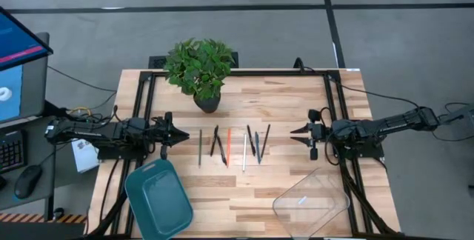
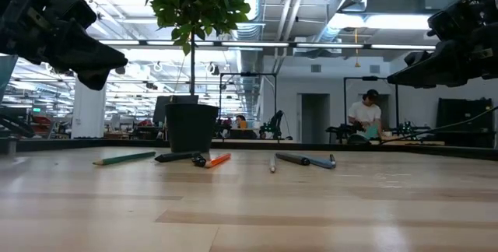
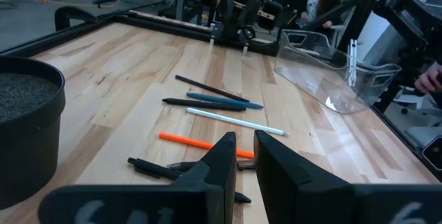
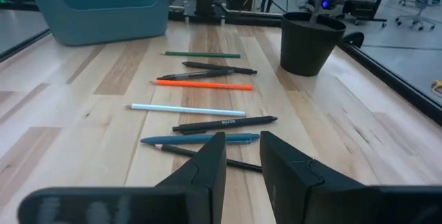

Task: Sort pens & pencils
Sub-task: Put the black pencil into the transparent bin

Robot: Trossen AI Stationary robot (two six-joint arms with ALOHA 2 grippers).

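Pens & pencils (image 1: 229, 147) lie between left tool (image 1: 180, 132) and right tool (image 1: 295, 131); untouched

Light wood plank table (image 1: 281, 99), black frame rails on the sides. Pens and pencils (image 1: 231, 145) lie loose in a row across the middle, each flat on the wood. Black pot with green plant (image 1: 206, 99) stands near the far edge, centre. Teal bin (image 1: 158, 199) overhangs the near edge left of centre; clear plastic tray (image 1: 311, 201) sits near the near-right corner.

White print on black pen (image 4: 224, 123), illegible
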